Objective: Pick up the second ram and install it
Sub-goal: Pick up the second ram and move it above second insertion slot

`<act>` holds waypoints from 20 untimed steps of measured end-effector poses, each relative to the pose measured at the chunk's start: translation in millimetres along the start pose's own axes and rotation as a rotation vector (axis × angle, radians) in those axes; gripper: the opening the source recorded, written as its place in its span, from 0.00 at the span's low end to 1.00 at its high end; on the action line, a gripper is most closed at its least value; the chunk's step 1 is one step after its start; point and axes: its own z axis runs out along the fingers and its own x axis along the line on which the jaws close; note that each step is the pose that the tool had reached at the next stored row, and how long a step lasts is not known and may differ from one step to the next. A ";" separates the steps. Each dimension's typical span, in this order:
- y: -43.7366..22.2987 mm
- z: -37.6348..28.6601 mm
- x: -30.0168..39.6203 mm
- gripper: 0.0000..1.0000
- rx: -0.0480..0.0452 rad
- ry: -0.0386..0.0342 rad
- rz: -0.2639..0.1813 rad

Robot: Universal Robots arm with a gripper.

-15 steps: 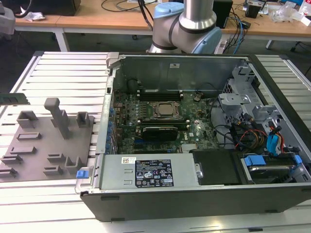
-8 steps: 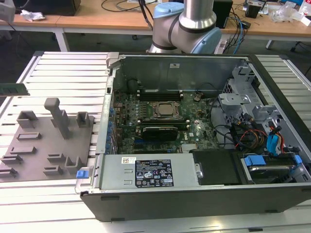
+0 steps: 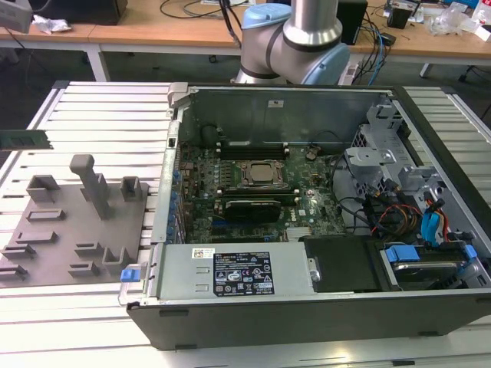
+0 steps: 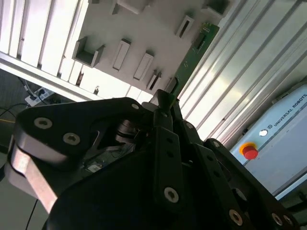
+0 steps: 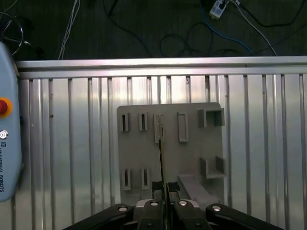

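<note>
The second ram [image 4: 194, 50], judged light, stiff but fragile, is clamped near its middle between the fingers [image 4: 162, 129].

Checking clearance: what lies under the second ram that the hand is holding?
Below the second ram lies the grey fixture tray, resting on the slatted table. The hand covers the stick's gripped middle, so that part cannot be seen.
</note>
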 end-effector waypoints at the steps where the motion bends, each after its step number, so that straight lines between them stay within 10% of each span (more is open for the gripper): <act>1: -3.6 -0.1 -0.1 0.14 0.0000 0.0000 0.000; 20: -78.2 -2.1 -1.8 0.14 0.0000 0.0000 0.000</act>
